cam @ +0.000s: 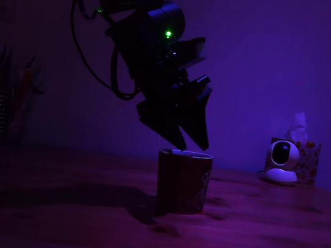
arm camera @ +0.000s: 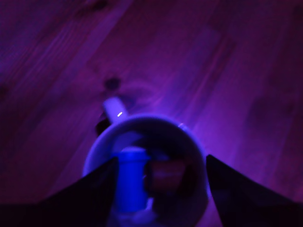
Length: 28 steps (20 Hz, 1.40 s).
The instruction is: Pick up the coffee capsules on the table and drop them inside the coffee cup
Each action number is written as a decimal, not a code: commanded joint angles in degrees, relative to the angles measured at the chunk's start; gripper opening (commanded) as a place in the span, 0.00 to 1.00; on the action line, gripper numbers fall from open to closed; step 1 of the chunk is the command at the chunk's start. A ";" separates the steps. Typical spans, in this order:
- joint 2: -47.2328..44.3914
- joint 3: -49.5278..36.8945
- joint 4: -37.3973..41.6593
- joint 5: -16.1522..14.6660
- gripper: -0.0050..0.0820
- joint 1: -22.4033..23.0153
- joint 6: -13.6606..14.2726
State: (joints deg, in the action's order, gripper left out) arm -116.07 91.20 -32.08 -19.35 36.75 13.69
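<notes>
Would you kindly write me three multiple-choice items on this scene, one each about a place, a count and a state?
1. Where is the gripper?
A. Just above the coffee cup's opening
B. Resting flat on the table
C. Beside the white camera gadget

2. How many coffee capsules show inside the cup in the wrist view?
A. None
B. Two
C. Four

3. What state is the gripper in?
A. Shut on a capsule
B. Open, holding nothing
C. Shut on the cup's handle

Answers:
1 A, as the exterior view shows its tips at the rim.
2 B, as the blue capsule and the darker capsule lie in the cup.
3 B, as the wrist view shows its two fingers wide apart with only the cup between them.
</notes>
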 commanded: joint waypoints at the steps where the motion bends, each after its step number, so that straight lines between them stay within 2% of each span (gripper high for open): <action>1: -1.01 -0.09 -0.59 0.74 0.67 0.11 0.26; 3: -0.98 -0.09 -1.20 0.98 0.66 0.11 0.26; 5: -0.94 0.07 -1.73 0.98 0.56 0.13 0.24; 8: -0.92 1.57 -4.55 0.98 0.21 0.11 0.24; 10: -0.92 2.71 -6.23 1.01 0.05 0.11 0.26; 18: 2.47 4.39 -12.76 0.81 0.04 -0.26 0.17; 22: 6.14 4.39 -15.34 0.76 0.04 -1.62 -1.77; 28: 11.13 4.24 -16.79 0.94 0.04 -3.69 -2.27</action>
State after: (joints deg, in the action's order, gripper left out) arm -105.38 95.68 -48.95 -18.31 33.12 11.88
